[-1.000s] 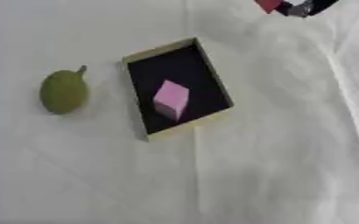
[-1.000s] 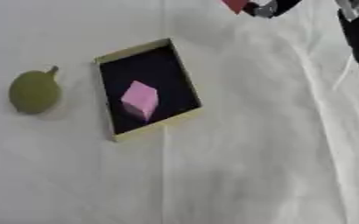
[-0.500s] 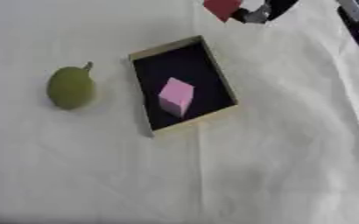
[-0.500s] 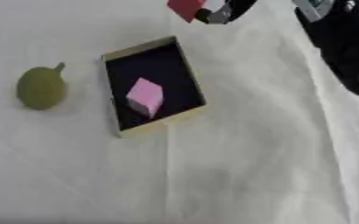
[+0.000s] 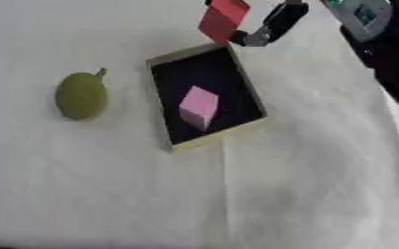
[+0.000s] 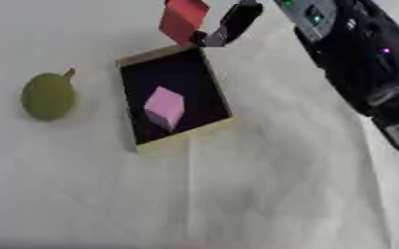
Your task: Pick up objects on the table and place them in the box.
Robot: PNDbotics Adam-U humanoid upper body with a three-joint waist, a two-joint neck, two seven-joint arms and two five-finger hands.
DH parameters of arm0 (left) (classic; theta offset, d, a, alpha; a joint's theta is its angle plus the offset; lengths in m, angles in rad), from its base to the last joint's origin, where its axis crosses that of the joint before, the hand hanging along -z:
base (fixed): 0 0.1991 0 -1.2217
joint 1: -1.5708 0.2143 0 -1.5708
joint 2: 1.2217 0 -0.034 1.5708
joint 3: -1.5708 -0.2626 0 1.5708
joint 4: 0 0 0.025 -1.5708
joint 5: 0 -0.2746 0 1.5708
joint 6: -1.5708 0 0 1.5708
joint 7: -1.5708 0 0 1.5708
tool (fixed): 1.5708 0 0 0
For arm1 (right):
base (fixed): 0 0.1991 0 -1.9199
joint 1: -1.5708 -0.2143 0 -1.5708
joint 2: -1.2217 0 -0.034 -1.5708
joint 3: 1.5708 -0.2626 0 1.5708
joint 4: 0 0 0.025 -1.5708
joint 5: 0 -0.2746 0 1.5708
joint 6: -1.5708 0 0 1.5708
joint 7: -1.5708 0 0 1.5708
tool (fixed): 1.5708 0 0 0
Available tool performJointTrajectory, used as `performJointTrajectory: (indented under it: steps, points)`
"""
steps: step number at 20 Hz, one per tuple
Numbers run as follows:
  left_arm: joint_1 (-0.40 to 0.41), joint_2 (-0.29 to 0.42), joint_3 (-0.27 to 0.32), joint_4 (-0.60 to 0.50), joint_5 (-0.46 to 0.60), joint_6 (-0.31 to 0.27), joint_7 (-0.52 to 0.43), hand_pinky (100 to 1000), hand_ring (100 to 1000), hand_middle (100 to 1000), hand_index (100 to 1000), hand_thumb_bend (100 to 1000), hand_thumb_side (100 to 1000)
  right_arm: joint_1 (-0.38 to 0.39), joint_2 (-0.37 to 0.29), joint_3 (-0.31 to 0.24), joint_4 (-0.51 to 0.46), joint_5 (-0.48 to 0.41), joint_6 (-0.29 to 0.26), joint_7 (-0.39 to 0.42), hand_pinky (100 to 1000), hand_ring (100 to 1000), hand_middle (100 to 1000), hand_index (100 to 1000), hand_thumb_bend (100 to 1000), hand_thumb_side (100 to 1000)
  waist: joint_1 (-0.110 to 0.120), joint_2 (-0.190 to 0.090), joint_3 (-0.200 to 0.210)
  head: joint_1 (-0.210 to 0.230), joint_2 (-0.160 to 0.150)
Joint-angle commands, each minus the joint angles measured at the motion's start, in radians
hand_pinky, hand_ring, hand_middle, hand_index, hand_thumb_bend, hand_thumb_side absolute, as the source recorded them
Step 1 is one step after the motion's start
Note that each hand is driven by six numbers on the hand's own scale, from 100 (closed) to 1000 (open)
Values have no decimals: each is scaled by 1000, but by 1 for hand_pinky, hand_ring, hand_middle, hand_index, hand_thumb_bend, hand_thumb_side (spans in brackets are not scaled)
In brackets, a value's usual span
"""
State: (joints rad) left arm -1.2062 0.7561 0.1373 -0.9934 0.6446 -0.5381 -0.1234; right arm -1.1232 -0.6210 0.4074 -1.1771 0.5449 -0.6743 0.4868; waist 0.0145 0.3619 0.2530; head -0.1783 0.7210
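Right hand, black and jointed, pinching a flat-faced red block just beyond the far end of the box, above the white wrinkled tablecloth. Shallow rectangular box, pale tan rim with matte black lining, holding a smooth pink cube resting flat on one face near its middle. Left of the box, well apart: a dull green pear, rounded, short stem pointing away.

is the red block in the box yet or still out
Out. The red block is pinched by the right robot hand, above the far edge of the box. Only the pink block lies inside.
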Motion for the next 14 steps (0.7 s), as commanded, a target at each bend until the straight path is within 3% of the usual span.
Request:
performJointTrajectory:
  steps: [1, 14]
  points:
    - [-23, 22, -1, -26, -5, -7, -3, 859, 958, 909, 961, 100, 583, -8, 12, -7, 7, 29, -168, 180, 748, 705, 574, 702, 100, 344, 1, -25, 4, -2, 2]
    - [1, 14, -20, -71, -12, -28, -6, 859, 957, 908, 961, 100, 586, 43, 47, 9, 113, 228, -222, 118, 761, 739, 613, 733, 100, 423, -8, -29, 0, -2, 1]
